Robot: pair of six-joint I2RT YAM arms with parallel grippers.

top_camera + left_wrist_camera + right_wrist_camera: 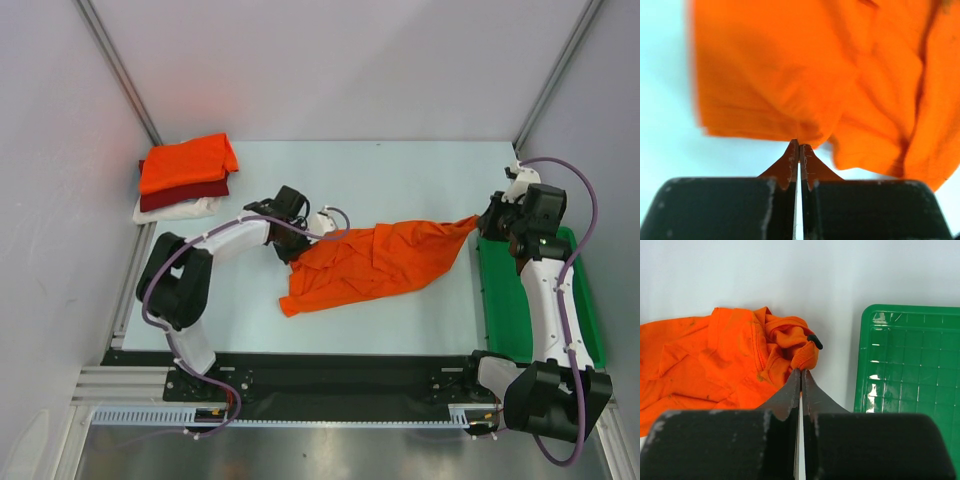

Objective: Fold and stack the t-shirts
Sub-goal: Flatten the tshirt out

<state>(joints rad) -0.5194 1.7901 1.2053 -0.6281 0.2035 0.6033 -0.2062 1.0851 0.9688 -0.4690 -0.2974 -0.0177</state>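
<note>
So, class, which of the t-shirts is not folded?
The crumpled orange t-shirt mid-table, pinched at opposite ends by the left claw and right claw. The folded orange t-shirt sits atop the dark red t-shirt and white t-shirt, far left.

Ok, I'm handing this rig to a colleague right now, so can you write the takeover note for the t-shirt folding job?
Left gripper: shut on an edge of the loose orange t-shirt.
Right gripper: shut, pinching that shirt's other end, next to the green tray.
Things: the loose shirt lies crumpled on the table, drawn out between the two grippers. In the far left corner is a stack: folded orange t-shirt on dark red t-shirt on white t-shirt.
Done: three shirts stacked.
Left: spread and fold the loose shirt, then add it to the stack.
</note>
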